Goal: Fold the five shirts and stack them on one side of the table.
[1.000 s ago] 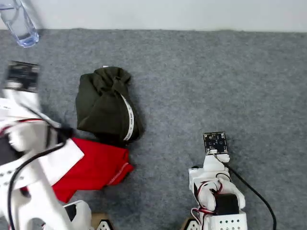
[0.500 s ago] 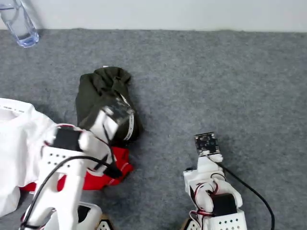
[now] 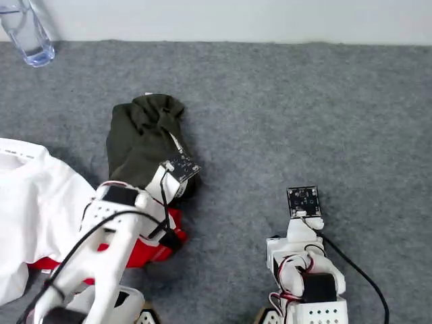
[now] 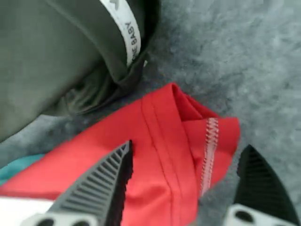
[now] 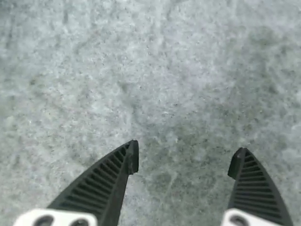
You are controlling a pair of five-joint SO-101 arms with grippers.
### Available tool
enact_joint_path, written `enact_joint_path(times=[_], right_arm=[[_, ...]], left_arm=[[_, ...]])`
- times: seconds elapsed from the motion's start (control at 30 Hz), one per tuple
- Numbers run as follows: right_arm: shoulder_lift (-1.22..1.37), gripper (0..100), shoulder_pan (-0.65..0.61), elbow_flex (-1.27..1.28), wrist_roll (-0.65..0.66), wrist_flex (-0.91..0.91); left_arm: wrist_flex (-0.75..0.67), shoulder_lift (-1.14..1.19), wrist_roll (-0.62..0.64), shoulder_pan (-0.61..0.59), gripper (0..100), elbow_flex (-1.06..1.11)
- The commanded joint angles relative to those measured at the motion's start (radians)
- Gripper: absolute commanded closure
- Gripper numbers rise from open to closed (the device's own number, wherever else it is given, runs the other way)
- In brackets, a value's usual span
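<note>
High view: left arm (image 3: 118, 216) still moving over red shirt (image 3: 142, 253), jaws apart.

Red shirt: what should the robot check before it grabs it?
1. Left gripper open: ok.
2. Red shirt under its gap: ok.
3. Dark green shirt clear of the fingers: ok.
4. White shirt off the red shirt: not ok, it covers one end.
5. Fingers touching the cloth: cannot tell.
6. Right gripper out of the way, open over bare table: ok.
</note>
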Motion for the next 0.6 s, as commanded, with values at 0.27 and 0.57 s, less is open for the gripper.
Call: enact_joint_path(times=[0.27,0.57], right_arm=[[-0.005,67.9,0.018,-0.023,-0.003,-0.004],[-0.005,68.0,0.018,-0.023,-0.003,-0.001]], left_arm=[[-0.143,0.178,0.018,-0.006,91,-0.074],[0.107,0.178,-0.011,-0.285,99,-0.470]])
